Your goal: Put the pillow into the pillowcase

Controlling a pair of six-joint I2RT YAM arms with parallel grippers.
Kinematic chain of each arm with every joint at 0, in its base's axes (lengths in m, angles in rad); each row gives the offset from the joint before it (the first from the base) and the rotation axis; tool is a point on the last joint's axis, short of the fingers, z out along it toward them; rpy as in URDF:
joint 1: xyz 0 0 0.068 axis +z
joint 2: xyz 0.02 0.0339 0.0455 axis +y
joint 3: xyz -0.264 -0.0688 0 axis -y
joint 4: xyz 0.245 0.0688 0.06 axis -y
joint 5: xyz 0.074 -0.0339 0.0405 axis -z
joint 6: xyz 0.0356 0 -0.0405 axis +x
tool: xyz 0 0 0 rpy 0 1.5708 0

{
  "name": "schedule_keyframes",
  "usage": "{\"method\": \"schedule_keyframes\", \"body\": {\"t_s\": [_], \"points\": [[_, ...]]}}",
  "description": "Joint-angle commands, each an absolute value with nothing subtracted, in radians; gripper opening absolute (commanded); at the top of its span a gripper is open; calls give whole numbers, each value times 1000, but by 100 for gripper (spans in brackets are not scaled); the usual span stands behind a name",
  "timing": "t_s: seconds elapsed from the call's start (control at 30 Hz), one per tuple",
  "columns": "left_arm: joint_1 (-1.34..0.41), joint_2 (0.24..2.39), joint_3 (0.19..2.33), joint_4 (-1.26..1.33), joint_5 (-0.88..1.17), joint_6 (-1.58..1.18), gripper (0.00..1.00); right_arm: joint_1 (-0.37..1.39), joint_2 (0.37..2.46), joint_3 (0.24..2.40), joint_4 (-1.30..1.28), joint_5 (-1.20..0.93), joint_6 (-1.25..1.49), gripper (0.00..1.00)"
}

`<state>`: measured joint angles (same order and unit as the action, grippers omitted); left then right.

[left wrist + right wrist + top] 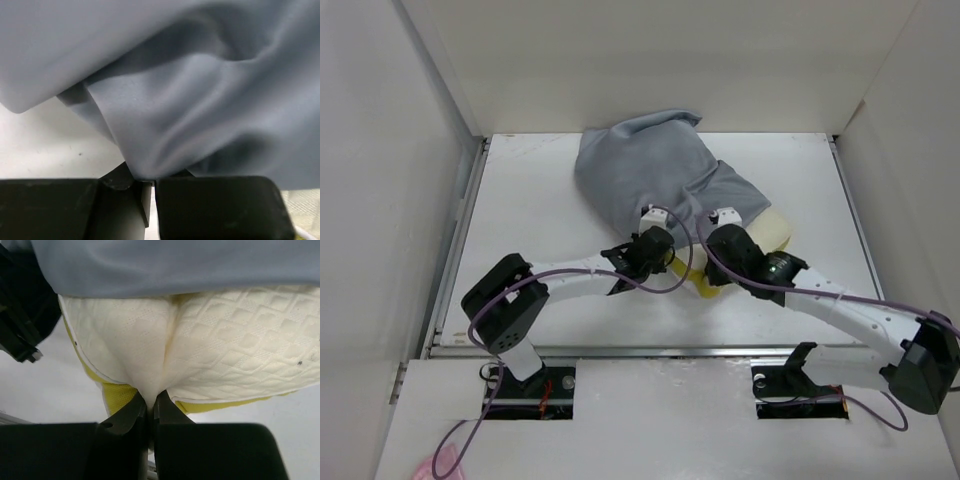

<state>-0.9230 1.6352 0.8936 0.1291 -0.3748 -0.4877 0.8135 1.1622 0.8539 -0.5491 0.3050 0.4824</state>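
Partway through the stuffing step, by the look of it, not at its end. From above, shows the pillow [776, 231] mostly inside the pillowcase [645, 170]. Leaves only a cream corner poking out at 4 o'clock of the grey bundle and a strip of yellow edge at 6 o'clock. Lies toward 12 o'clock on the white counter [530, 250], tilted, with the closed end at about 12 and the mouth at about 5.

Left fingers [145, 182]: clenched on a fold of grey cloth at 6 o'clock of the wrist view, with the cloth tenting up and away from the pinch. Right fingers [150, 410]: clamped on a pucker of the quilted cream cover, just under the grey hem that crosses at 12 o'clock. Yellow edging at 7 and 5 o'clock beside that pinch. No gap in either pair.

Next, probably opposed motion:
- Draw the grey hem toward 5 o'clock over the exposed end.
- Meanwhile hold or push the cushion toward 11 o'clock.
- Keep the pinch on the thin cloth firm enough not to slip.
- Likely regrip further along the hem, given two uncovered spots.
- Mind the limp fabric bunching instead of sliding.
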Motion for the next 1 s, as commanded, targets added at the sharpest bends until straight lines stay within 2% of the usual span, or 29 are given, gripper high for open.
{"method": "schedule_keyframes", "body": {"t_s": [0.0,0.13,0.33,0.47,0.53,0.7,0.8,0.87,0.9,0.93,0.97], "points": [[-949,1568,959,101,-431,-457,0,819,1098,891,-332,320,434,0],[-979,1366,950,37,-413,-426,0,819,1062,891,-40,365,361,0],[-988,1071,914,-63,-204,-440,0,819,1094,891,338,404,278,0],[-997,962,923,-130,-118,-480,0,819,1216,850,604,441,258,0],[-997,927,923,-143,-78,-502,0,828,1366,862,748,494,297,0],[-997,917,933,-163,-48,-512,0,851,1544,940,865,590,442,0],[-997,917,945,-213,-106,-544,0,874,1606,1055,732,516,462,0],[-997,917,969,-267,-241,-598,1,874,1599,1078,620,453,462,9],[-997,917,979,-328,-285,-623,15,874,1580,1078,591,390,462,15],[-997,907,989,-351,-325,-643,32,874,1559,1057,534,361,462,36],[-997,907,989,-368,-378,-652,52,874,1498,1045,494,324,462,45]]}}
